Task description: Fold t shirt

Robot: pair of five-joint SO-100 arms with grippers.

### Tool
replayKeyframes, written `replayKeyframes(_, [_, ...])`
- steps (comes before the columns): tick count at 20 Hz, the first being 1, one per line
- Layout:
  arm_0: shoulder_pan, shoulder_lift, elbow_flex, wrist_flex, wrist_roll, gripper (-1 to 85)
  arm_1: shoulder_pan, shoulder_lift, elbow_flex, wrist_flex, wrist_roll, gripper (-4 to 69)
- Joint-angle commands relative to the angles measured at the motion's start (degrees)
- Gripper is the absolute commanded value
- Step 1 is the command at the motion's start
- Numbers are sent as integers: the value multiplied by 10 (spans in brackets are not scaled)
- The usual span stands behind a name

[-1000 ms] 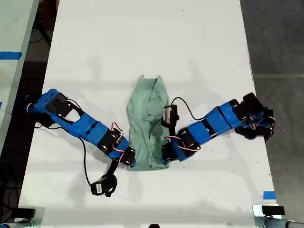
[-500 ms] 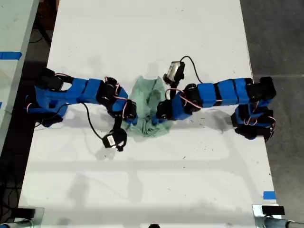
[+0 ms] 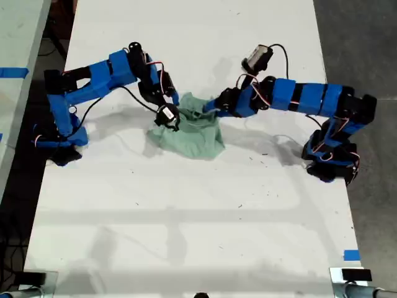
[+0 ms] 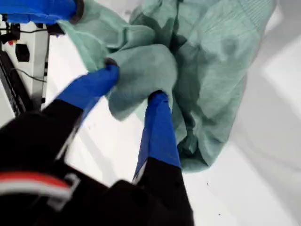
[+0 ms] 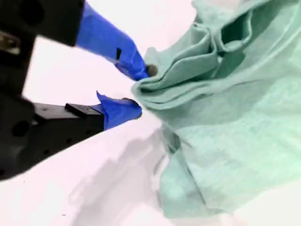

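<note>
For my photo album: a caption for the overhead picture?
Two blue robot arms' claws meet at a crumpled pale mint-green cloth t-shirt on a white table.

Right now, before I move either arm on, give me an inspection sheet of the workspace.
Surface: white table, bare apart from small dark specks.
Job's things: t shirt, mint green, bunched and partly doubled over, between the two arms.
Clutter: nothing seen.
Grippers: my first pincer has a wad of the shirt between its fingers; my second pincer has a folded edge between its tips.
Cables: black cable along the arm at the exterior view's left, another black cable looping above the arm at its right.
Surroundings: dark floor, blue tape mark, neighbouring table at the exterior view's left.
</note>
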Motion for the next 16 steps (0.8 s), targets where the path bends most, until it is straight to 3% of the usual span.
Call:
replayKeyframes(1, [-36,8,2,7,-36,260,39,62,-5,22,-28,489])
replayKeyframes(3, [-58,29,-4,8,-8,315,66,105,1,66,-41,482])
replayKeyframes(4, [-69,47,-11,7,43,359,80,141,17,80,-47,443])
replayKeyframes(6, [-81,131,11,7,100,-1,102,243,73,111,-54,-16])
replayKeyframes(9, [-25,324,57,3,159,-2,102,440,175,201,-58,-15])
replayKeyframes(11, [73,481,160,-50,160,-3,51,597,267,247,-57,-15])
replayKeyframes(13, [177,660,387,-185,151,-3,-22,737,386,247,-65,-14])
replayKeyframes(16, [206,923,817,-395,120,-3,-81,913,592,222,-72,19])
